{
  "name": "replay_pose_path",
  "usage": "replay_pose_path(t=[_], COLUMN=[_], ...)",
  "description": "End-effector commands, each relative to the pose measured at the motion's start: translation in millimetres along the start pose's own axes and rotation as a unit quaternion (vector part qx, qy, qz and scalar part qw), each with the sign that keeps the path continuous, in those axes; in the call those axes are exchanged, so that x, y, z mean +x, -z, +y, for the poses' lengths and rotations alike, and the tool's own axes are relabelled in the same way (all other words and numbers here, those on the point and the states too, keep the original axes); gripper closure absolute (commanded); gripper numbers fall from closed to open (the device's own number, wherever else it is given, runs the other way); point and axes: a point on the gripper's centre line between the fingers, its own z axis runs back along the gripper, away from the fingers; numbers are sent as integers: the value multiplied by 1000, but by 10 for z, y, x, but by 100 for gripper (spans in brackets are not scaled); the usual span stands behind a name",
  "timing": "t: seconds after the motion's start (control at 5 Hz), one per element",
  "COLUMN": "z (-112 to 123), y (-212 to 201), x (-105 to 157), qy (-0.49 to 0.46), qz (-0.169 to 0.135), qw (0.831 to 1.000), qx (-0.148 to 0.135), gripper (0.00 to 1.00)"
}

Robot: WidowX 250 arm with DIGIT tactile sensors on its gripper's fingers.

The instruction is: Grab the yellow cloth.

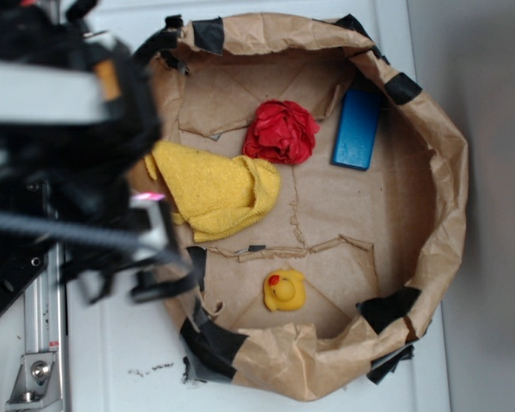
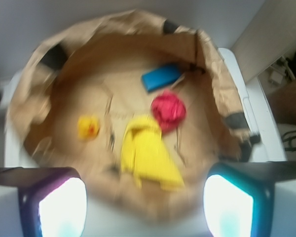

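The yellow cloth (image 1: 219, 193) lies folded on the left part of the floor of a brown paper basin (image 1: 442, 197), its outline roughly triangular. In the wrist view the yellow cloth (image 2: 145, 153) sits ahead of and below my gripper (image 2: 145, 207), centred between the two fingers. The gripper is open wide, holds nothing, and hangs high above the basin's near rim, apart from the cloth. In the exterior view the blurred arm (image 1: 77, 154) covers the basin's left edge and the cloth's left tip.
A crumpled red cloth (image 1: 281, 131) touches the yellow cloth's far corner. A blue block (image 1: 357, 129) leans at the basin's back wall. A small yellow rubber duck (image 1: 284, 290) stands near the front. The raised paper walls carry black tape patches.
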Motion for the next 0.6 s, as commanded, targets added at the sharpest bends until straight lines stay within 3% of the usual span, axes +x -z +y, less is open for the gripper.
replay_pose_path(t=[0.0, 0.2, 0.4], z=[121, 70, -133], y=[718, 1111, 1612], x=[305, 237, 185], qy=[-87, -97, -31], qz=[63, 104, 138], qw=[993, 989, 987], qx=[-41, -50, -77], gripper=[0, 0, 0])
